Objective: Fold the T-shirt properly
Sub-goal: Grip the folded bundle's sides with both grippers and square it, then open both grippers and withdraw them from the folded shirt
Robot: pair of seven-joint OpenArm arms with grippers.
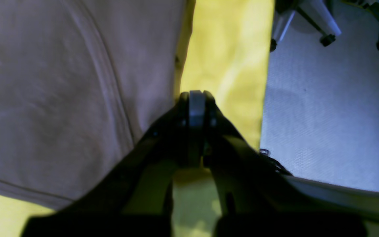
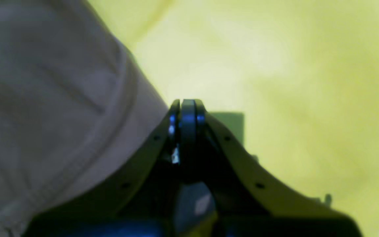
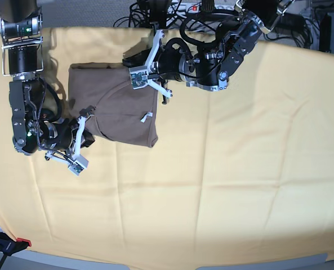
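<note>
The taupe-brown T-shirt (image 3: 116, 107) lies folded on the yellow cloth at the back left, with a small white tag (image 3: 147, 117) near its right edge. My left gripper (image 3: 128, 59) is at the shirt's far edge. In the left wrist view it (image 1: 196, 95) is shut, tips over yellow cloth right beside the shirt's edge (image 1: 77, 82), and no fabric shows between the pads. My right gripper (image 3: 89, 112) is at the shirt's near left corner. In the right wrist view it (image 2: 188, 102) is shut beside the shirt's hem (image 2: 51, 98), with nothing seen in it.
The large yellow cloth (image 3: 228, 169) covers the table. Cables and equipment (image 3: 178, 8) sit along the back edge. A red clamp (image 3: 17, 243) is at the front left corner. The left wrist view shows grey floor (image 1: 324, 115) and chair casters (image 1: 327, 39) past the table edge.
</note>
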